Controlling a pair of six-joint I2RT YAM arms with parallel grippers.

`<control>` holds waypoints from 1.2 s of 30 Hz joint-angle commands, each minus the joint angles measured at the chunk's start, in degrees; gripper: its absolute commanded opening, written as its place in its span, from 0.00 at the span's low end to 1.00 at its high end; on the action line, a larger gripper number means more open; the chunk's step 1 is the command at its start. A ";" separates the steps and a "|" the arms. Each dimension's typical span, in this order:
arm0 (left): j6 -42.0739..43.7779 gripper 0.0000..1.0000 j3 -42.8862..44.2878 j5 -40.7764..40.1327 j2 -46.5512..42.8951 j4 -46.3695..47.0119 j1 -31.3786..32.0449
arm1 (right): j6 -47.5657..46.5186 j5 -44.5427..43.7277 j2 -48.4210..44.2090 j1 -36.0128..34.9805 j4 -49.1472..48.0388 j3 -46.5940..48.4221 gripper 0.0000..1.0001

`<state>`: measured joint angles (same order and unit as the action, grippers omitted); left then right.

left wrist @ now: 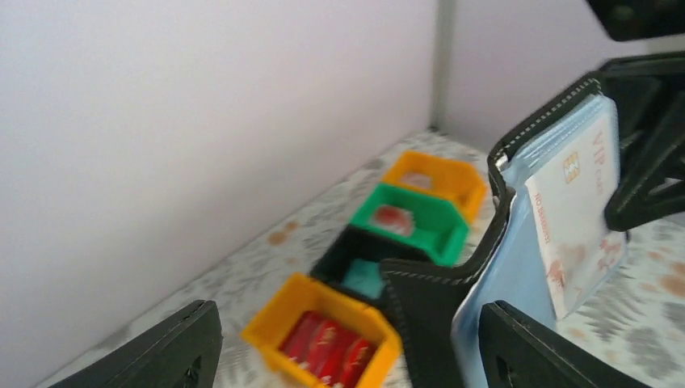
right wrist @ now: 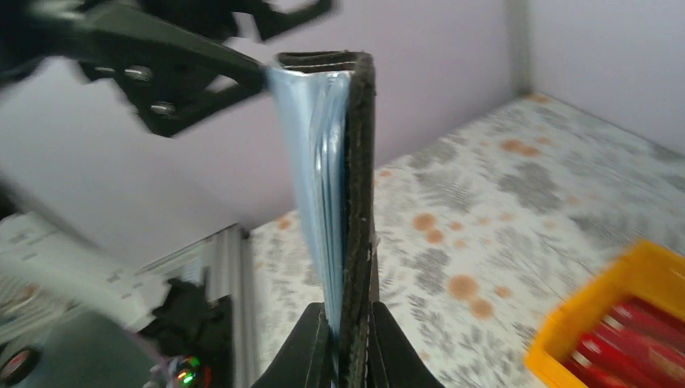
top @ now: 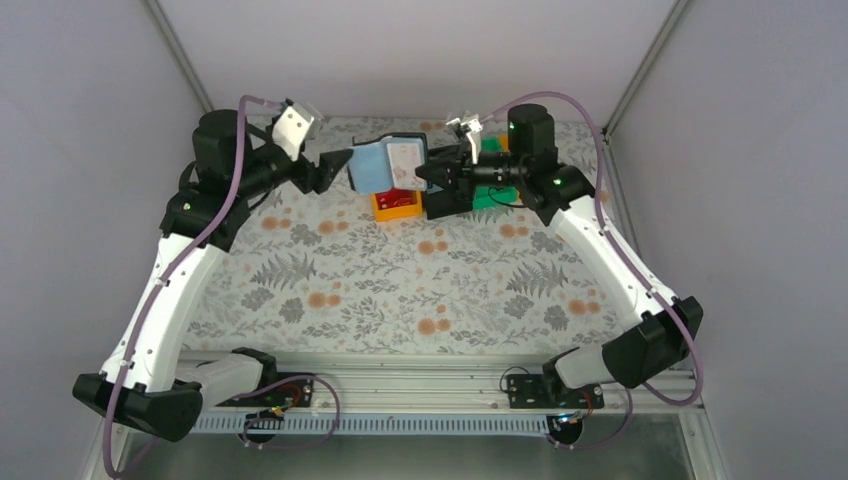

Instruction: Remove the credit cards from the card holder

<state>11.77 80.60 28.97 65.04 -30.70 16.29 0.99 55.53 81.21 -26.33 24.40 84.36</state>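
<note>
Background: grey walls, floral table (top: 400, 290). Card holder (top: 388, 165) aloft near orange bin (top: 395, 205), spread open. Right gripper (right wrist: 351, 323) clamped on its edge; we hold firm. Left gripper (top: 340, 163) fingers apart; we pinch only white credit card (left wrist: 577, 218), pull straight along pocket.

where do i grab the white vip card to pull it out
Pinch the white VIP card by its end nearest the left gripper, which seems to sit inside the blue sleeve, fingers flat on both faces. The right gripper clamps the card holder, so pull along the card.
</note>
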 commanded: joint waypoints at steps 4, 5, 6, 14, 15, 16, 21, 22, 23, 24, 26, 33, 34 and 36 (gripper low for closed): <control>2.38 0.78 3.08 -1.61 -0.47 1.18 -1.30 | 14.96 -27.34 1.73 0.50 -0.63 0.93 0.04; 2.34 0.74 3.17 2.19 -0.37 1.09 -1.28 | 16.05 -29.26 2.33 0.38 0.16 1.51 0.04; 1.96 0.70 2.94 8.48 -0.37 1.26 -1.26 | 16.60 -30.33 2.87 0.21 0.62 1.95 0.04; -16.65 0.46 -9.20 19.96 0.12 9.14 0.18 | 11.79 -20.48 2.61 -5.23 -3.85 2.16 0.04; -16.69 0.45 -9.63 19.79 0.27 8.76 0.21 | 10.61 -18.84 2.49 -5.74 -3.74 2.42 0.04; -16.67 0.45 -10.07 19.94 0.22 8.86 0.18 | 9.14 -17.63 2.51 -6.41 -3.42 2.72 0.04; -16.40 0.49 -11.59 19.13 0.27 8.20 0.20 | 5.30 -10.37 1.98 -9.24 -3.22 3.01 0.04; -15.92 0.49 -11.76 18.17 0.12 7.66 0.09 | 4.65 -8.90 1.78 -9.53 -3.22 3.24 0.04; -15.24 0.49 -11.71 17.40 -0.04 7.19 -0.05 | 4.01 -7.59 1.43 -9.53 -3.34 3.34 0.04; -14.56 0.48 -11.69 16.80 -0.31 6.73 -0.14 | 3.37 -6.48 1.11 -9.53 -3.39 3.37 0.04; -13.54 0.45 -11.86 16.47 -0.79 6.30 -0.38 | 2.48 -5.13 0.53 -9.55 -3.45 3.20 0.04; -13.20 0.39 -12.24 18.18 -1.80 6.36 -0.94 | 0.39 -1.33 -0.43 -9.53 -3.70 2.39 0.04; -13.11 0.40 -12.16 19.20 -1.81 6.69 -0.99 | 0.17 -0.32 -0.50 -9.53 -4.14 2.17 0.04; -13.36 0.42 -12.19 21.66 -1.55 7.86 -0.92 | 0.32 2.17 -0.40 -9.58 -5.38 2.04 0.04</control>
<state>-2.11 69.04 48.80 63.16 -24.49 16.12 3.36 47.94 83.92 -35.09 23.22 84.77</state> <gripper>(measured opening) 0.398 0.085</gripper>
